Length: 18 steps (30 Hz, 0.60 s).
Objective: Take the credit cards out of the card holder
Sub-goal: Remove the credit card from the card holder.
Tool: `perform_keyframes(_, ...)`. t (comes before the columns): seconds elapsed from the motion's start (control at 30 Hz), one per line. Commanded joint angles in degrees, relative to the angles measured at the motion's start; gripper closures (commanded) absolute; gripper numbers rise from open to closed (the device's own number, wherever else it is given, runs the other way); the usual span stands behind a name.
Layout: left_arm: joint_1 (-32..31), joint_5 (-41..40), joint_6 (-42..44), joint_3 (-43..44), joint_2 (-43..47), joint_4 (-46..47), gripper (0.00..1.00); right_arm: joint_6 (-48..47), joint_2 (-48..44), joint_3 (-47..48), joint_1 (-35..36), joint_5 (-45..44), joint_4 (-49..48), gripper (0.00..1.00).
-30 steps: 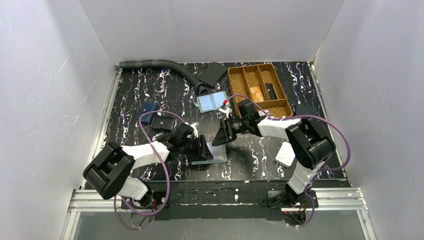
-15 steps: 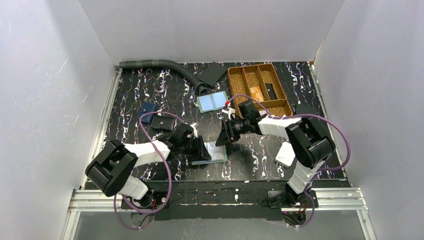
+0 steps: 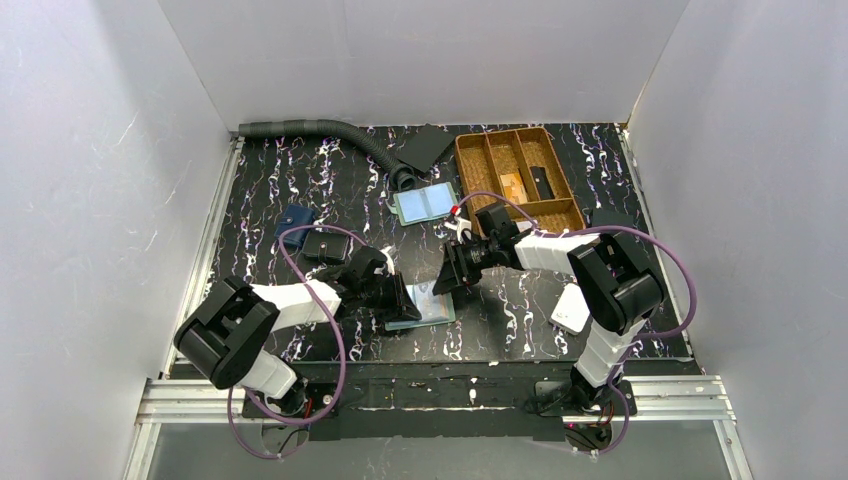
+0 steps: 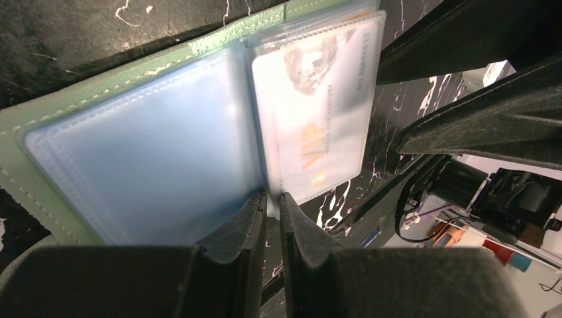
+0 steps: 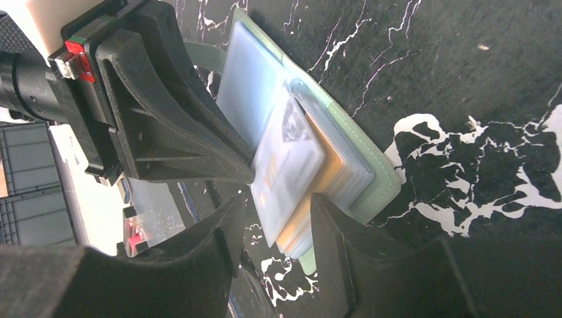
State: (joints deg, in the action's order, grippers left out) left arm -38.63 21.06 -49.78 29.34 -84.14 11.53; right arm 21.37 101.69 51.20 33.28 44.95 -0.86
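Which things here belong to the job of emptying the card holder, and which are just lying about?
Job: card holder, credit card, left gripper, right gripper.
Lying about: wicker tray, second holder, grey hose, blue pouch, black case.

card holder (image 3: pixel 432 306): green-edged bifold, lay open and flat near the front edge of the black marbled table (image 3: pixel 300 180), pale-blue clear sleeve on one side | credit card (image 4: pixel 317 99): whitish, orange "VIP" lettering, inside the other clear sleeve

Open card holder (image 3: pixel 432 306) flat between left jaws and right jaws
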Motion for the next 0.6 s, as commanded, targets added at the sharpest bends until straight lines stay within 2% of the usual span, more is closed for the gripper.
perform_keyframes(0.0,0.40,-3.22,-0.36,-1.02,-3.07,-2.83,0.92,-0.90,-0.15,1.01,0.01,-0.33,0.61,0.50)
perform_keyframes(0.17,0.49,-3.49,-1.47,-1.06,-4.17,-2.91,0.99,-0.15,0.43,0.90,0.03,0.44,0.11,0.50)
perform_keyframes(0.57,0.92,-3.31,-1.95,-1.39,-3.99,-3.22,1.00,2.10,1.67,0.66,1.67,5.66,-2.78,0.50)
